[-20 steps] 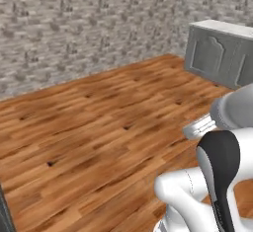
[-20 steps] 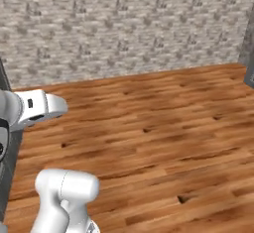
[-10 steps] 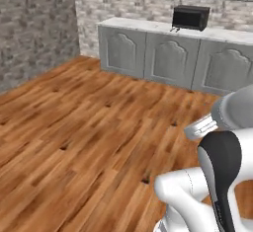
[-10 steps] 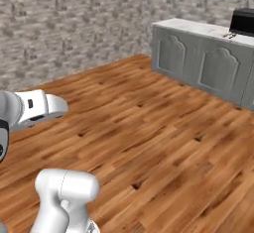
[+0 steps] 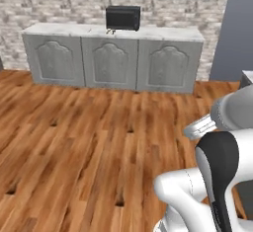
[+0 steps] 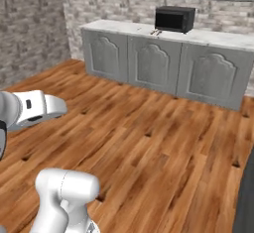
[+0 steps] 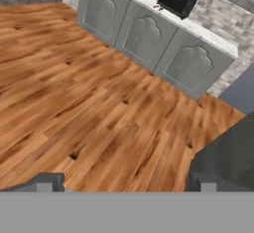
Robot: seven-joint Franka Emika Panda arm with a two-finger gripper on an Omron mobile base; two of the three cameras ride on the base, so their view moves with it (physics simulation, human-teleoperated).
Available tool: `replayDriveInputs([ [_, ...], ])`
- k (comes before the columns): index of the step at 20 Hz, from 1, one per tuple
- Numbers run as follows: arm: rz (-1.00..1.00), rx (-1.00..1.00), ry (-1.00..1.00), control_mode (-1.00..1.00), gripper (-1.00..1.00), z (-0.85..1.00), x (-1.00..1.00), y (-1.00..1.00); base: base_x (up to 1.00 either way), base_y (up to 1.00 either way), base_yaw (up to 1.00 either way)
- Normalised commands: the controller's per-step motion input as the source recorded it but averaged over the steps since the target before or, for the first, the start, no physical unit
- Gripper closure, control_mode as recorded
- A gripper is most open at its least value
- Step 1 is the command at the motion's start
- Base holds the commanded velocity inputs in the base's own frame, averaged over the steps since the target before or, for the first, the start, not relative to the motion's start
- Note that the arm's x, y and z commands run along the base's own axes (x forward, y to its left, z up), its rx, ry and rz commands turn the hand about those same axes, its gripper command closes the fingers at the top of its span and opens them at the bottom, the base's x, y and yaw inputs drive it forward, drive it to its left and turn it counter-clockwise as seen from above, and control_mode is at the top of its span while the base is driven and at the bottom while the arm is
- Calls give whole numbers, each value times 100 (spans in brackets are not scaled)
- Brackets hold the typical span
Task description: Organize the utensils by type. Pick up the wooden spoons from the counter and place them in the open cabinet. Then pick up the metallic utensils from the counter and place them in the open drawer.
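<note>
Counter [image 5: 148, 31] newly ahead, oven [image 5: 123, 18] atop

Counter [image 5: 59, 29] stood far across the wood floor, against the brick wall: white marble top with grey veins over three grey arched-panel doors. A black box oven [image 5: 123, 18] sat on it, toward the back. Just in front of the oven, at its left corner, lay a few small thin utensils [image 6: 156, 31], dark and pale, too tiny to tell wooden from metal or count.
</note>
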Motion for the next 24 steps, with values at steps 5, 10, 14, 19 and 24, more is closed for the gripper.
replayDriveInputs([
  [5,0,0,0,100,-100,0,0,0,90,21,-38],
  [10,0,0,0,100,-100,0,0,0,100,28,-14],
  [14,0,0,0,100,-100,0,0,0,100,31,-2],
  [19,0,0,0,100,-100,0,0,0,100,29,-4],
  [24,0,0,0,100,-100,0,0,0,100,35,-12],
])
